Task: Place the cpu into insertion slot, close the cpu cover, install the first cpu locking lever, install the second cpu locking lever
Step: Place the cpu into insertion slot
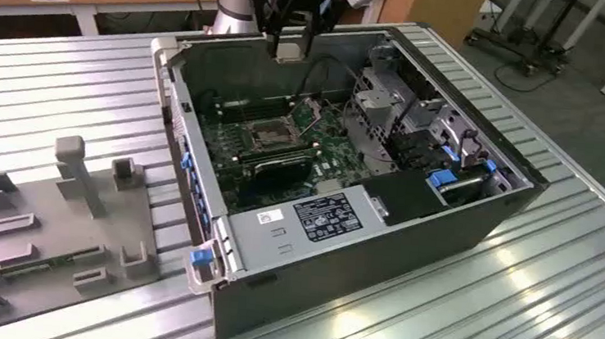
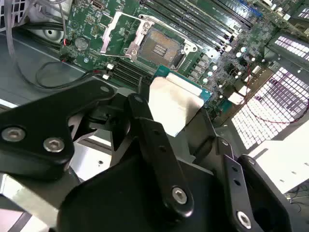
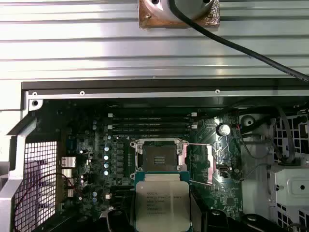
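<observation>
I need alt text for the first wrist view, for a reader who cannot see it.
The tool holds a square silver chip close to the open socket on a green circuit board. The socket's metal cover is swung open beside it, inside an open computer case.

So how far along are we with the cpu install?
Nothing is finished yet. In hand: the gripper holds the cpu above the open case, over the board. The insertion slot is empty, and the cpu cover stands flipped open beside it. Left: seating the cpu, closing the cover and both locking levers.
</observation>
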Controlling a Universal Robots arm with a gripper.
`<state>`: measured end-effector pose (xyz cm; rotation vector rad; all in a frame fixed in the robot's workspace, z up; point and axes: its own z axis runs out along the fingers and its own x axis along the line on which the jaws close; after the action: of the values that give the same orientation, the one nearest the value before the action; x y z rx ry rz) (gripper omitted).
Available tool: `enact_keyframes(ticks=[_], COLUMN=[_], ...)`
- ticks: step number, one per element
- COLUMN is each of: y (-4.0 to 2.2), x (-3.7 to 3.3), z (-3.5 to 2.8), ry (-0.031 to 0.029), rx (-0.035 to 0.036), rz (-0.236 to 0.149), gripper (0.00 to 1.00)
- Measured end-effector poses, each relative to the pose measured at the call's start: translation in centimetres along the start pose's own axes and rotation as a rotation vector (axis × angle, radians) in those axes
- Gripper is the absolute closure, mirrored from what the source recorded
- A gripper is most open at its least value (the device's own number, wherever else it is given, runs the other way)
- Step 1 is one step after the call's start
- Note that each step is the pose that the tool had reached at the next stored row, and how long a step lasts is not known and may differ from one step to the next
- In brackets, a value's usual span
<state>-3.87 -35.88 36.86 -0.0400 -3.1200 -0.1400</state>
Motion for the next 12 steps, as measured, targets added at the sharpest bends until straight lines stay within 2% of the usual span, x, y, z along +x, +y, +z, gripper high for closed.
enact_keyframes(ticks=[12], y=[0.0], x=[0.0], z=[0.02], ry=[0.0], rx=[0.0], rz=[0.0], gripper=[0.46])
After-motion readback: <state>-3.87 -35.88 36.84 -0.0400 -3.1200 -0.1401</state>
